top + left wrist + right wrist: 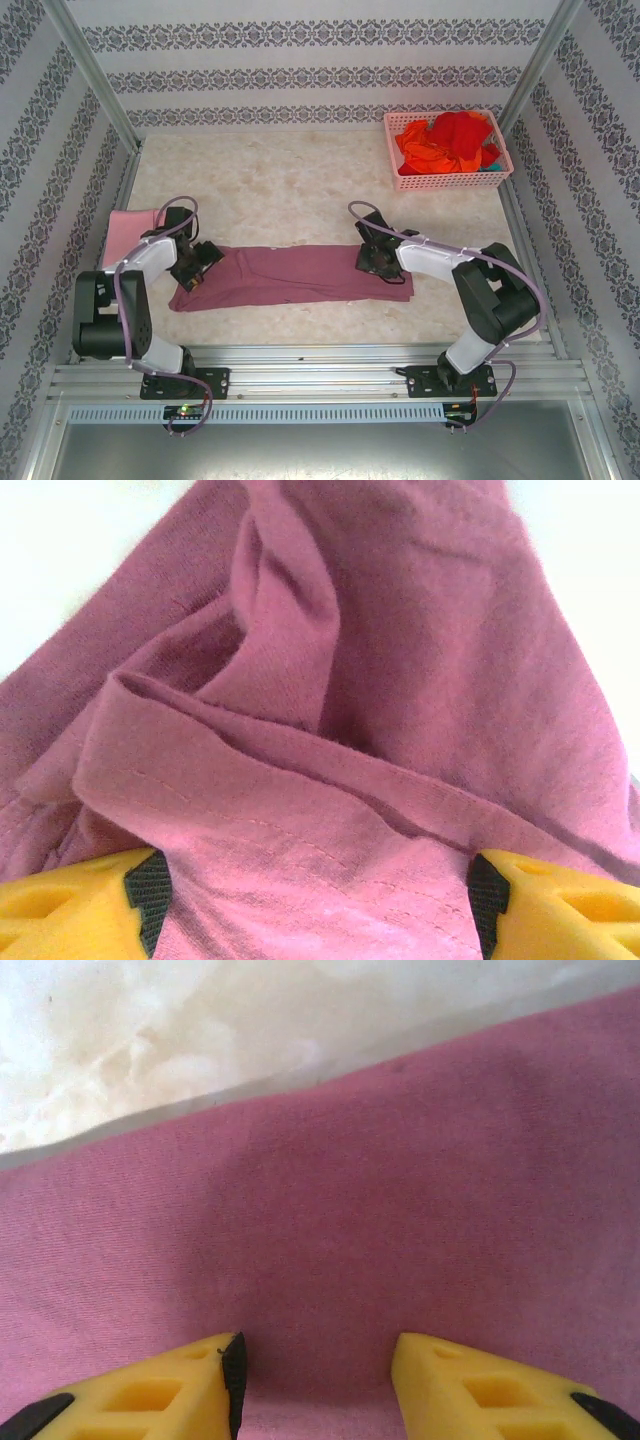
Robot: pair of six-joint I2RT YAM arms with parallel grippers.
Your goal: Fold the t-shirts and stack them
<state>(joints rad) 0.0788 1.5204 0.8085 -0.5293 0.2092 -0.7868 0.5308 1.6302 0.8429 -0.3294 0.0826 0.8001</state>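
A dusty mauve t-shirt [290, 276] lies as a long strip across the table's front, between the two arms. My left gripper [205, 262] is over its left end. In the left wrist view the yellow fingers [70, 900] stand wide apart and open, with rumpled folds of the mauve cloth [330, 730] lying between them. My right gripper [375, 258] is over the strip's right end. Its fingers [480, 1385] are open just above flat mauve cloth [350, 1210], near the shirt's edge. A folded light pink t-shirt [130, 234] lies left of the left arm.
A pink lattice basket [446, 180] at the back right holds crumpled red [462, 130] and orange [420, 150] t-shirts, plus a bit of blue cloth. Patterned walls and metal posts close in the table. The arm bases sit on the front rail.
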